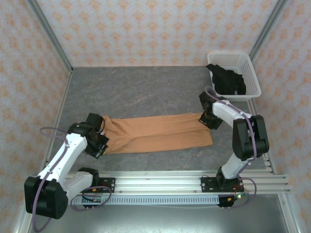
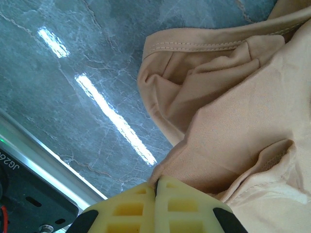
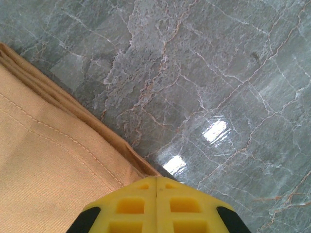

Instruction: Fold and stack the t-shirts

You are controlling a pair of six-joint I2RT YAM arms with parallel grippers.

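While the orange t-shirt [image 1: 158,132] lies folded into a long strip across the middle of the grey marble-patterned table [image 1: 141,87], each arm holds one end of it. The left gripper [image 1: 101,141] sits at the strip's left end; the left wrist view shows its yellow fingers [image 2: 131,208] pressed together, a bunched fold of cloth pinched at their tips. The right gripper [image 1: 208,119] is at the strip's far right corner, its fingers [image 3: 131,204] closed on the stitched hem where the edge runs in under them. The black t-shirt [image 1: 227,80] lies crumpled in the white lattice basket [image 1: 251,73] at the table's far right corner, well apart from the orange one
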